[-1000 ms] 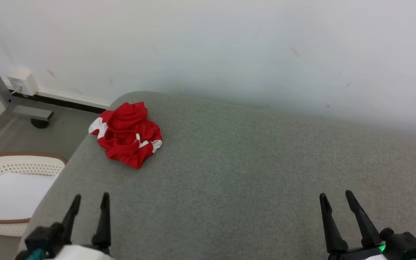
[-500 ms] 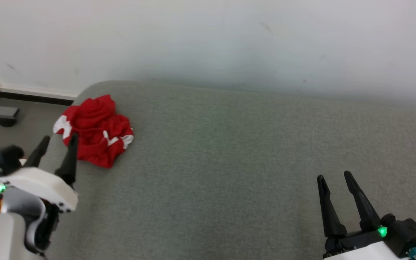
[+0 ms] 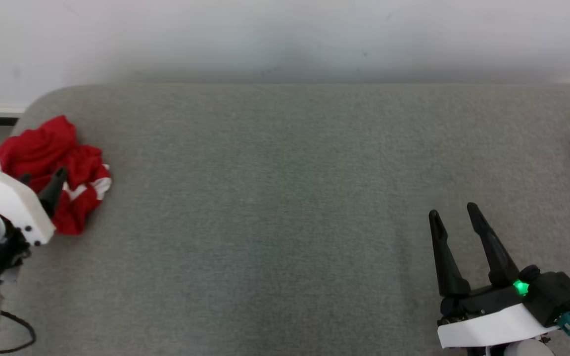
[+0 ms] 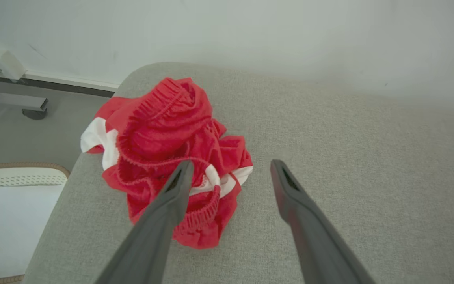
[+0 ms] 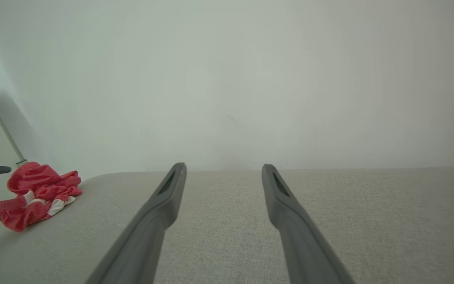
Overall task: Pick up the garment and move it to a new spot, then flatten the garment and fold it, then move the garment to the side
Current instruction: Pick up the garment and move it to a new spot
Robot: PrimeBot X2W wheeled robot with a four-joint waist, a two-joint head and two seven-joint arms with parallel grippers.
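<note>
- left gripper (image 4: pixel 231 162): jaws spread wide, nothing held; aimed at the garment (image 4: pixel 160 130), one finger seen over its near edge, the other over bare grey cushion (image 4: pixel 349 157). Contact cannot be told.
- garment: red with white trim, crumpled in a heap at the cushion's left rear corner, close to the edge.
- handling judged light, soft, limp; no shape will be kept once lifted. A pinch on the raised ruffled band on top is advised, with a thick fold taken.
- left arm: reached out leftward, wrist pitched down at the heap.
- right gripper (image 3: pixel 452 208): jaws apart, empty, held low right, well apart from the garment.
</note>
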